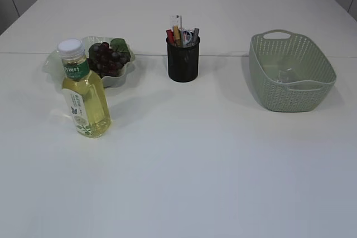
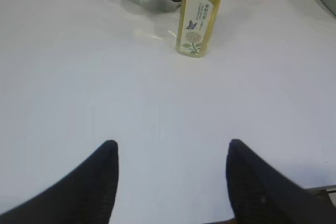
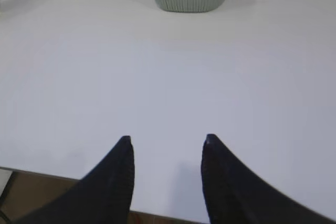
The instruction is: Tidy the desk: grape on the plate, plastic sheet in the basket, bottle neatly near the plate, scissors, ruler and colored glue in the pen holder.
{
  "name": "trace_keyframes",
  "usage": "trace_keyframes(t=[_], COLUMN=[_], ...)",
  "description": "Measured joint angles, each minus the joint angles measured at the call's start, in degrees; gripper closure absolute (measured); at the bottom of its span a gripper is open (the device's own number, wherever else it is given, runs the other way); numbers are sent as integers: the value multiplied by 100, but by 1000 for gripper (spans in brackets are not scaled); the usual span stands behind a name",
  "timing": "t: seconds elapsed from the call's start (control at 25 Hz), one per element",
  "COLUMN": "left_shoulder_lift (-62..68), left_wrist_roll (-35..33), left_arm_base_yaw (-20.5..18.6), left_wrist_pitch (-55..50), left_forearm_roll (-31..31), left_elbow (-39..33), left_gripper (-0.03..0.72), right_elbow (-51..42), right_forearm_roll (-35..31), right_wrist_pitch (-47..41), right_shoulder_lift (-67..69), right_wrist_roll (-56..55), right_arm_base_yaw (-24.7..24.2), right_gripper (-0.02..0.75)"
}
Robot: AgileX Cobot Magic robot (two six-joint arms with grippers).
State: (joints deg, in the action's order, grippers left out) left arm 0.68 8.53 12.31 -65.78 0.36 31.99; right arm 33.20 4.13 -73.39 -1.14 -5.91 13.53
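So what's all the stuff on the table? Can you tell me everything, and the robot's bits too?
Table: one, white, under everything.
Bottle: one, yellow drink, white cap, upright, front left, by the plate.
Plate: one, pale green, wavy rim, back left.
Grapes: one bunch, dark purple, on the plate.
Pen holder: one, black, middle, with colourful stationery inside.
Basket: one, grey-green, right; something clear lies inside.
Left gripper: one, black, open, empty, above bare table.
Right gripper: one, black, open, empty.

Yellow-green bottle (image 1: 85,94), dark purple grape (image 1: 107,58), black pen holder (image 1: 183,59), sage woven basket (image 1: 292,71).
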Motion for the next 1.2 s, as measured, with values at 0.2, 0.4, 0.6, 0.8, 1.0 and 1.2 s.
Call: trace_keyframes(t=[0.2,0.4,0.6,0.8,1.0,1.2], left_shoulder_lift=[0,0,0,0,0,0], left_wrist_roll=[-97,-689,-853,-883,-883,-883], left_arm_base_yaw=[0,0,0,0,0,-9], left_wrist_pitch=[277,322,322,322,322,322], left_forearm_roll=[-122,-515,-637,-732,-747,-747], left_elbow=[-113,-113,-159,-172,-172,-172], left_gripper=[214,214,229,265,303,326], right_elbow=[-256,-446,-446,-446,-451,-451], right_forearm_roll=[0,0,0,0,0,0], right_wrist_pitch=[280,655,692,692,692,692], right_shoulder_lift=[0,0,0,0,0,0], right_wrist_roll=[58,120,135,135,135,135], right_arm_base_yaw=[0,0,0,0,0,-231], right_gripper=[393,393,393,393,393,393])
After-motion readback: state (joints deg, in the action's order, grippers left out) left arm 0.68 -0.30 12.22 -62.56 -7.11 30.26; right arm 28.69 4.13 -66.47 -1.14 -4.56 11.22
